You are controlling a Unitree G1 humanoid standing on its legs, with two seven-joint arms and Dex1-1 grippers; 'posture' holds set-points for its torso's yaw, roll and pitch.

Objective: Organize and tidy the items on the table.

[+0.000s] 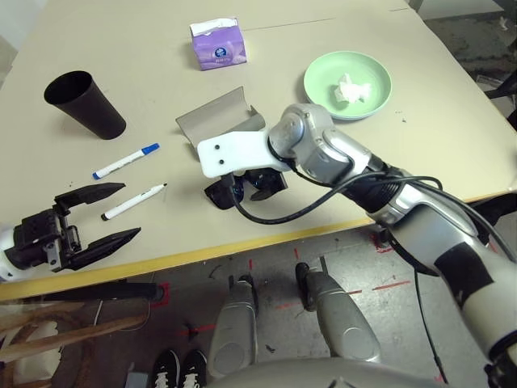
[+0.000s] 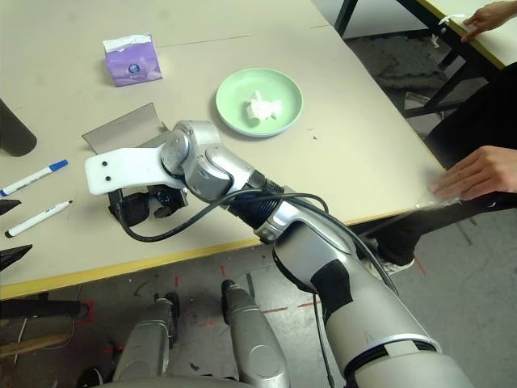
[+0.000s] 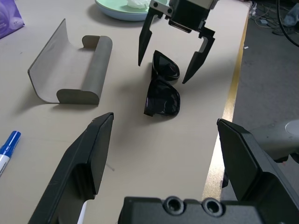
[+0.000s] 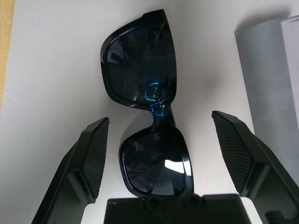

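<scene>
Black sunglasses point(image 4: 145, 84) lie folded on the table point(image 1: 420, 153) near its yellow front edge. My right gripper point(image 4: 160, 117) hangs open just above them, one finger on each side of the frame, touching nothing. Behind them lies the open grey glasses case point(image 1: 216, 121). A blue-capped marker point(image 1: 125, 161) and an uncapped black marker point(image 1: 133, 202) lie to the left. My left gripper point(image 1: 129, 210) is open and empty at the front left, pointing toward the sunglasses. A crumpled tissue point(image 1: 353, 89) sits in the green plate point(image 1: 323, 69). The black cup point(image 1: 85, 105) and purple tissue box point(image 1: 218, 44) stand farther back.
A person's hand point(image 2: 477, 174) rests on the table's right edge, and another hand point(image 2: 489, 16) is on a second table at the far right. My right arm's black cable point(image 1: 283, 214) loops over the table top.
</scene>
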